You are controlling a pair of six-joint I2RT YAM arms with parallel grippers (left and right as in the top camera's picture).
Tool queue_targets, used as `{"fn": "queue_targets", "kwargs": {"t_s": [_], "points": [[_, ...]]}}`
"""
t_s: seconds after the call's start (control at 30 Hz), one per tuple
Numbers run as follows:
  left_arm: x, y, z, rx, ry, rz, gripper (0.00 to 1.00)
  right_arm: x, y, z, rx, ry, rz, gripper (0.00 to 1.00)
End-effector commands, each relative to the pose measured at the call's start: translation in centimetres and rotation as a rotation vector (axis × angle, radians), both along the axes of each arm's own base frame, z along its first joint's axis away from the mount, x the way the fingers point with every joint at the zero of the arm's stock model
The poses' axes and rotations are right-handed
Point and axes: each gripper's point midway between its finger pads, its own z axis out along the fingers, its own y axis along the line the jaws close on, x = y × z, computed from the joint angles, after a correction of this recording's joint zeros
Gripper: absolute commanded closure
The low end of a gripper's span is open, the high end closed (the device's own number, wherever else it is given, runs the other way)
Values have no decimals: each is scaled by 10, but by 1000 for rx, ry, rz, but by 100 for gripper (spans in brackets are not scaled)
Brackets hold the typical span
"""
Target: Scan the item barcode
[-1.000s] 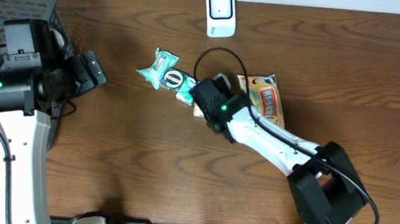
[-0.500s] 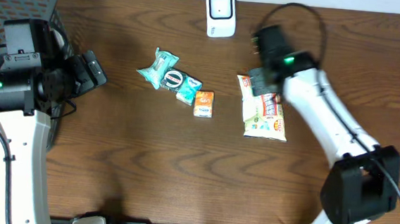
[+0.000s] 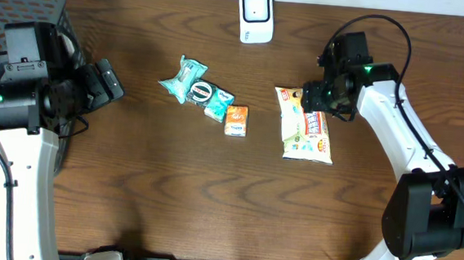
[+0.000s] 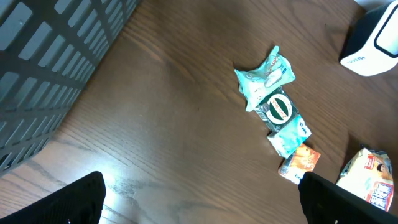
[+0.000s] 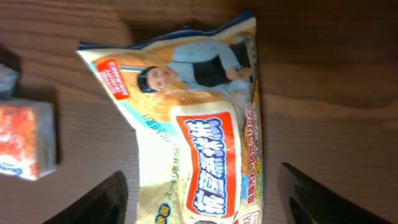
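A yellow snack bag (image 3: 306,124) with red lettering lies flat on the table, right of centre. My right gripper (image 3: 318,97) hangs over the bag's far end. In the right wrist view the bag (image 5: 186,118) fills the middle, and the right gripper (image 5: 208,205) stands open, one finger on each side of the bag, apart from it. The white scanner (image 3: 256,15) stands at the back edge. My left gripper (image 3: 108,80) is at the far left, open over bare wood (image 4: 205,205), holding nothing.
A row of small items lies left of the bag: a teal packet (image 3: 184,77), a round green-and-white pack (image 3: 204,90), another teal packet (image 3: 218,104) and an orange packet (image 3: 236,120). A grey mesh basket (image 4: 50,74) stands at the left edge.
My right arm has shifted a little to the right and toward the back, ending above the snack bag's far end. The orange packet now lies uncovered. The left arm has not moved.
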Motion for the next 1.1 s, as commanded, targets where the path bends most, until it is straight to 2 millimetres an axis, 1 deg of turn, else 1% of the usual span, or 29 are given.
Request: {"fn": "queue_targets", "kwargs": {"t_s": [0.0, 0.27, 0.4, 0.53, 0.57, 0.7, 0.77, 0.8, 0.87, 0.97, 1.0, 1.03, 1.07], "points": [[2, 1, 7, -2, -17, 3, 3, -4, -11, -7, -30, 11, -97, 32], [2, 1, 7, -2, -17, 3, 2, -7, -7, -22, -28, 8, -86, 30], [2, 1, 7, -2, -17, 3, 2, -10, -4, -35, -26, 3, -77, 28], [2, 1, 7, -2, -17, 3, 3, -18, -2, -54, -23, 6, -67, 25], [2, 1, 7, -2, -17, 2, 2, -20, -1, -59, -24, 8, -65, 26], [2, 1, 7, -2, -17, 2, 2, -31, 3, -75, -24, 27, -49, 37], [2, 1, 7, -2, -17, 3, 3, -34, 5, -80, -27, 36, -41, 38], [2, 1, 7, -2, -17, 3, 2, -35, 6, -82, -29, 40, -37, 42], [2, 1, 7, -2, -17, 2, 2, -35, 8, -83, -31, 39, -27, 58], [2, 1, 7, -2, -17, 2, 2, -33, 7, -82, -44, 29, -30, 72], [2, 1, 7, -2, -17, 3, 3, -32, 8, -82, -42, 26, -30, 81], [2, 1, 7, -2, -17, 3, 3, -32, 8, -81, -42, 25, -30, 94], [2, 1, 7, -2, -17, 3, 2, -32, 8, -81, -42, 25, -30, 99]]}}
